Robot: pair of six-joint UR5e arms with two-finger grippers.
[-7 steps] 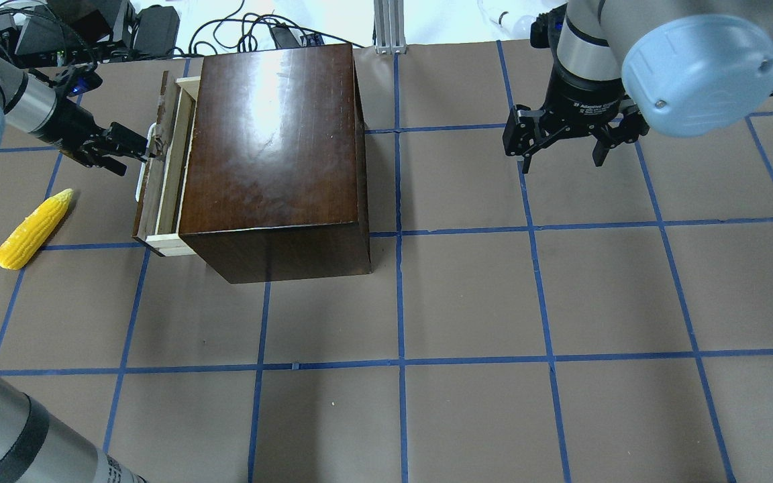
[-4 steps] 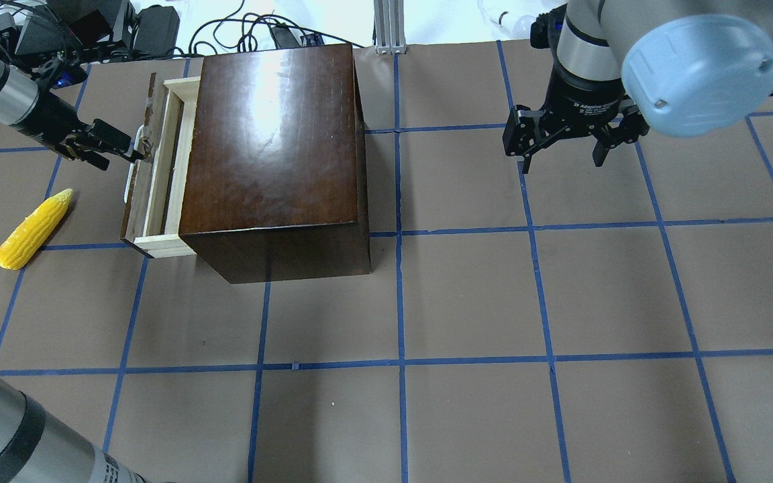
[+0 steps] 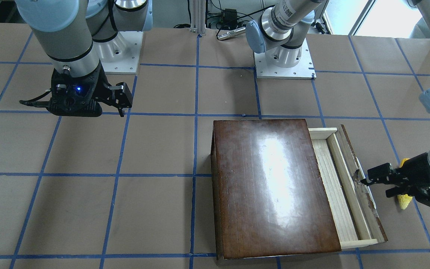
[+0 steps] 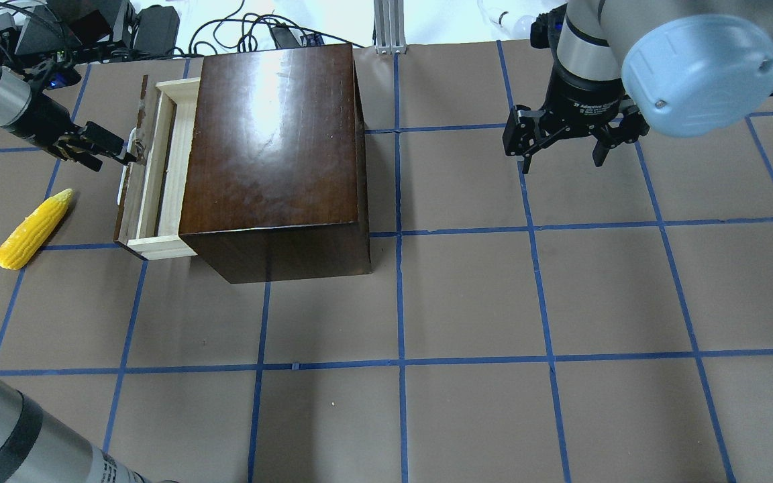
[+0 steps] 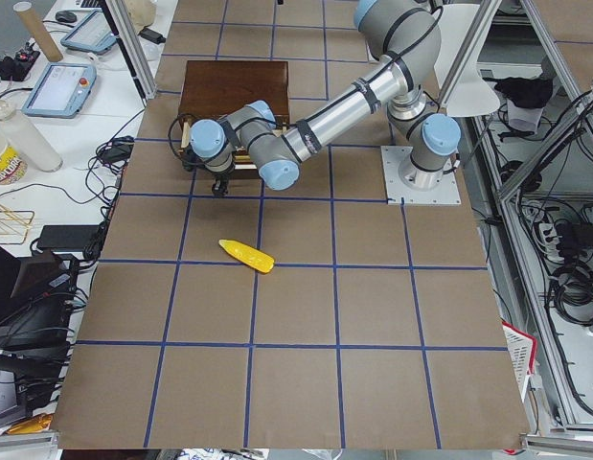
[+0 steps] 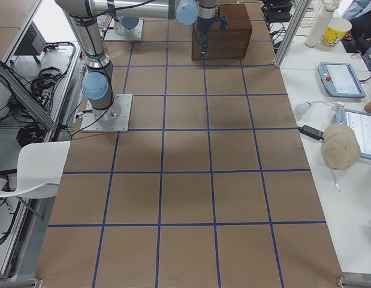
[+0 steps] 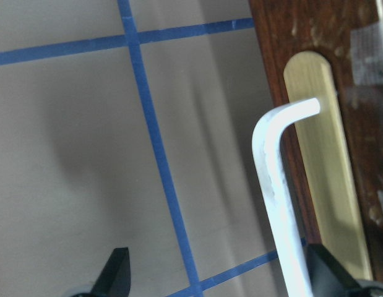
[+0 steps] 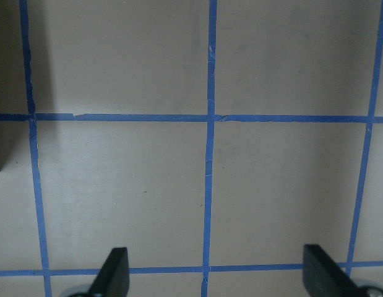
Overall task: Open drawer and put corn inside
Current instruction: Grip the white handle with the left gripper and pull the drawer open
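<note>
- Change vs 1 s ago: the drawer [image 4: 162, 168] sticks further out of the box's [image 4: 272, 147] left face, and a wider strip of pale tray shows.
- The left gripper [image 4: 108, 155] has backed away from the box along with the drawer front. Its fingers are spread wide, not clamped. In the wrist cam the white handle [image 7: 271, 185] sits just inside one finger, so it looks hooked and dragged rather than pinched.
- The corn [image 4: 32, 229] hasn't moved. It lies flat on the table left of the box, beyond the drawer front and apart from it, pointed end toward the far side. Nothing touches it.
- The right gripper [image 4: 564, 144] is in the same spot, well to the right of the box and above the table. Fingers are apart w/ nothing between them (its wrist cam shows only grid).
- Meaning: the opening step is part-way done. The gap prob. still wants more pull before the cob drops in flat. The corn pick hasn't begun.
- Surface: the table [image 4: 467, 302] has a flat brown covering w/ a blue tape grid. The box top is glossy w/ glare.
- Room: cables [image 4: 259, 30] and dark gear sit behind the box, past the table edge, w/ a metal post [image 4: 390, 27] behind its right corner.
</note>
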